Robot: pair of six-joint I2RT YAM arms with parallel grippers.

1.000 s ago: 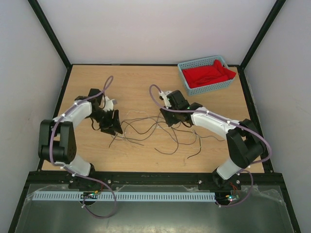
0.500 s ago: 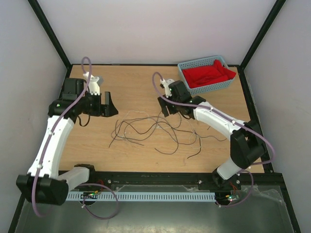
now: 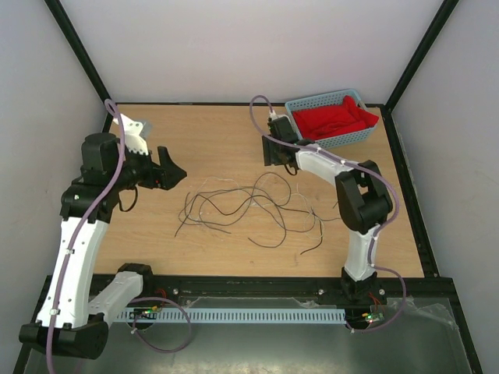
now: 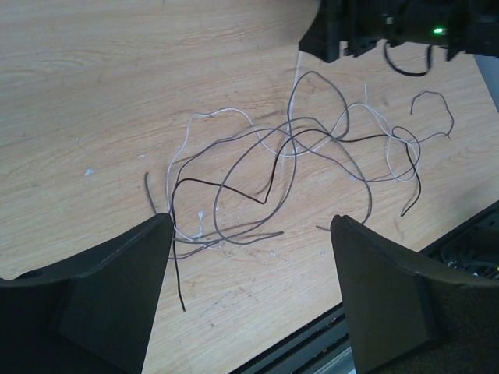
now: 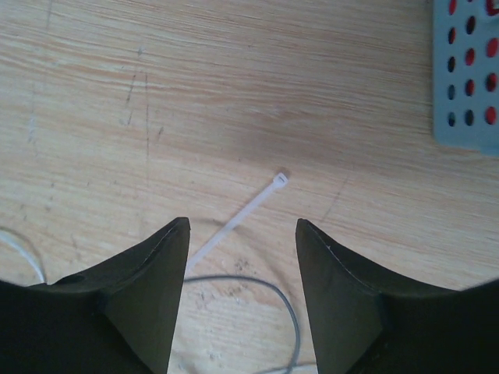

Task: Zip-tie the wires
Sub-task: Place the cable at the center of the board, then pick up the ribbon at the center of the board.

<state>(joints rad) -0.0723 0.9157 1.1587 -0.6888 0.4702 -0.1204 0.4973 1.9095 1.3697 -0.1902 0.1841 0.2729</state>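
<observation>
TABLETOP, L to R: The left claw [image 3: 168, 167] hangs raised over the tabletop's [image 3: 218, 128] left side, jaws wide apart w/ nothing btwn them, and is tipped toward the wires [image 3: 242, 206]. These thin dark and pale strands sprawl mid-tabletop in a loose tangle, not yet bundled. The high, stand-off pose likely gives its wrist cam a full look at the tangle before any gathering.

Right of centre, the right claw [image 3: 274, 153] reaches to the tangle's far edge, jaws also apart and empty. They straddle the zip tie [image 5: 253, 204] from above, prob. lining up a pickup. The tie lies flat on the wood, head end toward the blue basket [image 3: 335, 140], which holds a red cloth [image 3: 331, 117] at the far right corner.

Views differ. Overhead gives both arms' poses and the basket but barely resolves the tie. The right wrist cam shows the tie plainly, w/ one wire loop curving just beside its tail. The left wrist cam lays out the strands' crossings, w/ the right claw at the frame's top edge.
</observation>
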